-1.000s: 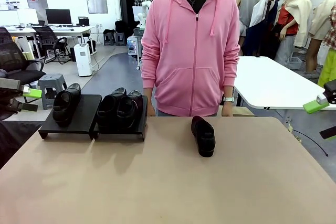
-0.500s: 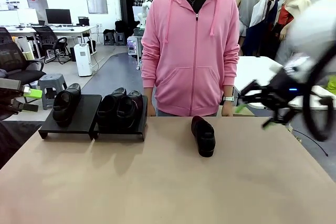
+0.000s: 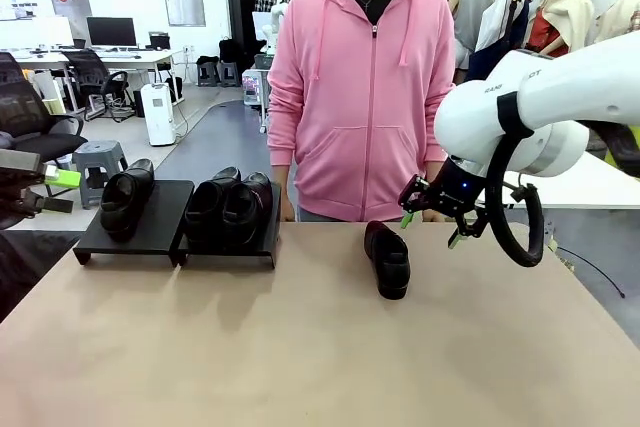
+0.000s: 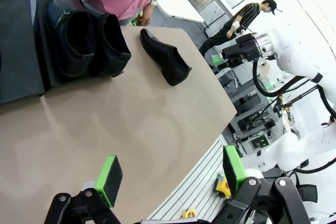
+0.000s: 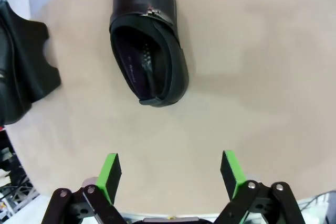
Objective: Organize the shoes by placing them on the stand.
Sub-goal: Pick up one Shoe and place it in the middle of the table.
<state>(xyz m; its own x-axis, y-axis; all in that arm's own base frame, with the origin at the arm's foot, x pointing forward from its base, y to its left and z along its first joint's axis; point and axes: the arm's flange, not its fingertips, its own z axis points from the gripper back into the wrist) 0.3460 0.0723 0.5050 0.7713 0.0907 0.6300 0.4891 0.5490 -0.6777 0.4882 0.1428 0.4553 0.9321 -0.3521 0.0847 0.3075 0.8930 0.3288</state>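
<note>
Black and glossy, one loose shoe (image 3: 387,259) lies on the tan table (image 3: 320,347) right of centre, toe toward the far edge. The right gripper (image 3: 433,215) hangs above the table's far edge just right of it, jaws spread wide and holding nothing. The right wrist view looks straight down into that shoe's (image 5: 149,64) open throat, its purple lining plain between the green pads (image 5: 109,174). On the far left, two stands (image 3: 178,222) sit side by side: a single shoe (image 3: 124,199) on the left one, a pair (image 3: 229,209) on the right. The left gripper (image 4: 170,174) is wide open and empty off the table's left edge; its view shows the pair (image 4: 86,35) from the side.
</note>
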